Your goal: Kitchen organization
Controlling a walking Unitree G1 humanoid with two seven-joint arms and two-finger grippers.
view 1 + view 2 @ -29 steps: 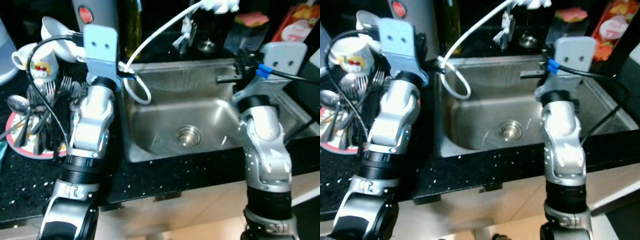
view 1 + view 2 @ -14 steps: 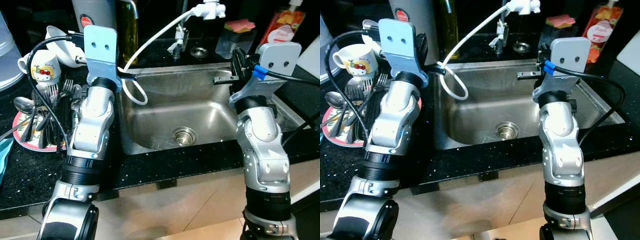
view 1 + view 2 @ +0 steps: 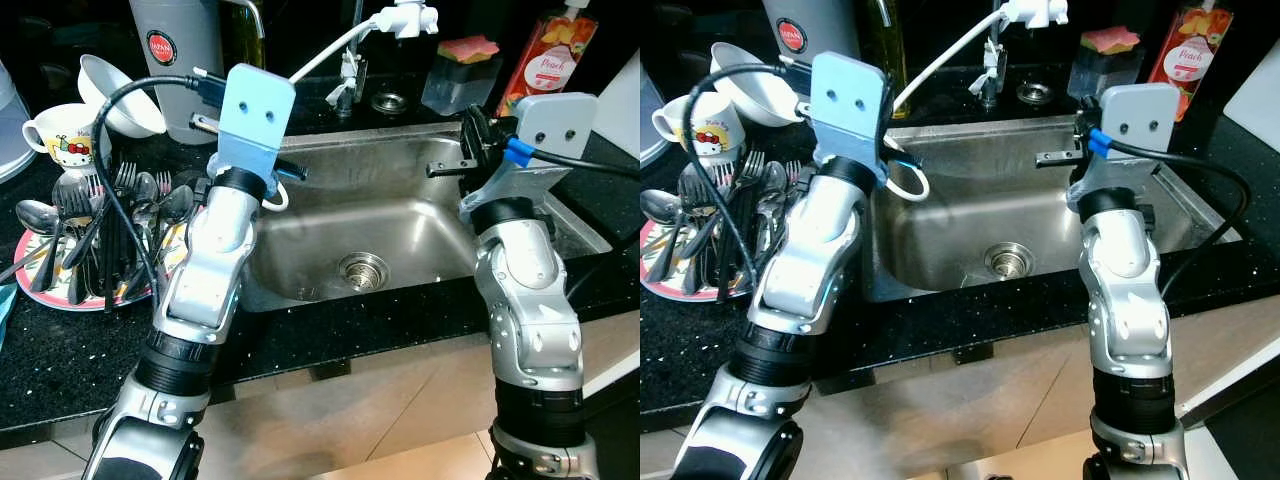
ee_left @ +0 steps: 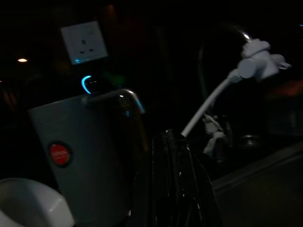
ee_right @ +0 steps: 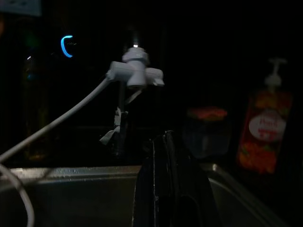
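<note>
Left gripper (image 4: 173, 156) has swung rightward over sink (image 3: 400, 215) corner.

Two silver arms are showing ribbed black collars at their joints. The left arm (image 3: 205, 270) is wearing a pale blue wrist plate (image 3: 255, 118) with two screw holes and a black cable (image 3: 120, 190); the right arm (image 3: 525, 290) is carrying a grey plate (image 3: 558, 118) and blue plug (image 3: 516, 152).

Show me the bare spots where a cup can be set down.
Free: the sink floor around the drain, and the black counter in front of the pink plate. Crowded: the plate, heaped with cutlery, and beside the cup.
</note>
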